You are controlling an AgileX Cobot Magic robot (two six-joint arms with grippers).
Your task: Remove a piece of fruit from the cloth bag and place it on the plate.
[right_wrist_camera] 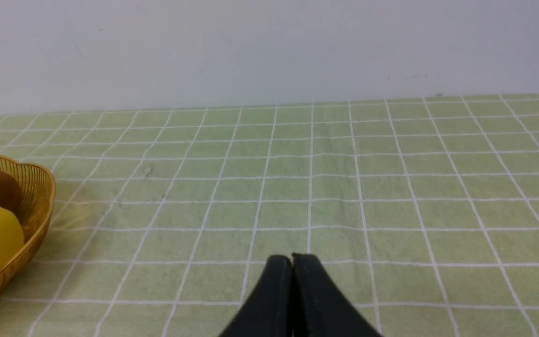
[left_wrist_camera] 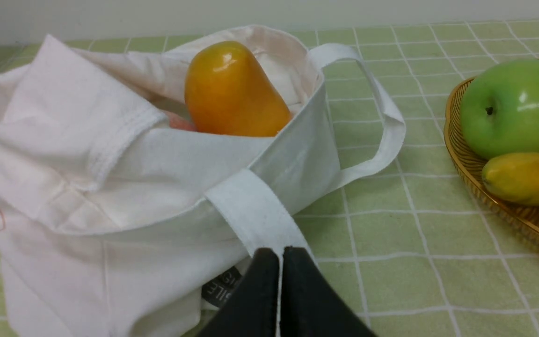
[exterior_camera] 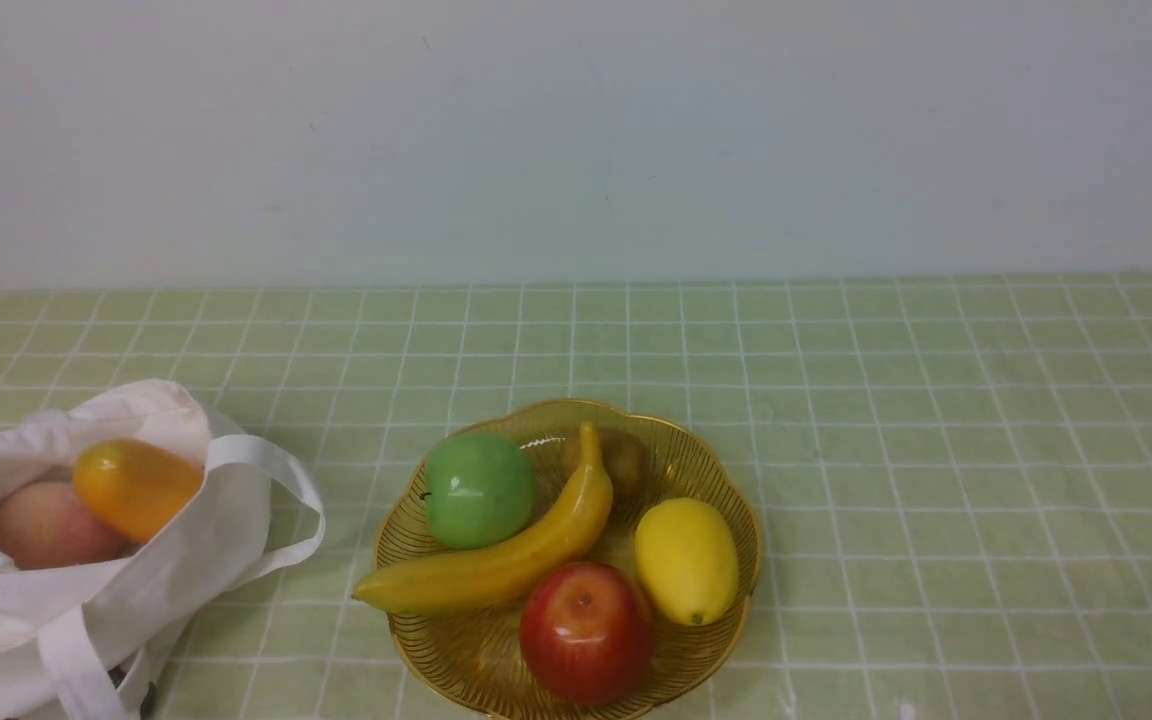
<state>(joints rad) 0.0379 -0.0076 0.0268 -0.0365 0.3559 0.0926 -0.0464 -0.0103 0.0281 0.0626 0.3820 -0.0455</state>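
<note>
Ribbed amber plate point(exterior_camera: 726, 480) with a scalloped rim holds the long curved banana point(exterior_camera: 506, 565), a green apple point(exterior_camera: 479, 489), red apple point(exterior_camera: 586, 632), lemon point(exterior_camera: 686, 560) and kiwi point(exterior_camera: 622, 456). Soft white cloth bag point(exterior_camera: 186, 540) slumps beside it, holding a glossy orange mango point(exterior_camera: 134, 487) and a peach point(exterior_camera: 46, 525). Left gripper point(left_wrist_camera: 280, 255) and right gripper point(right_wrist_camera: 292, 260) hang low with dark fingers pressed together, empty.

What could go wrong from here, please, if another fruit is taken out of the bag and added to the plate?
The plate is crowded: banana, green apple, red apple, lemon and kiwi fill it, so another fruit might roll off. The banana's tip overhangs the rim toward the bag and could be knocked. The bag's soft cloth folds around the mango, so the shut left gripper might snag fabric or a handle.
</note>
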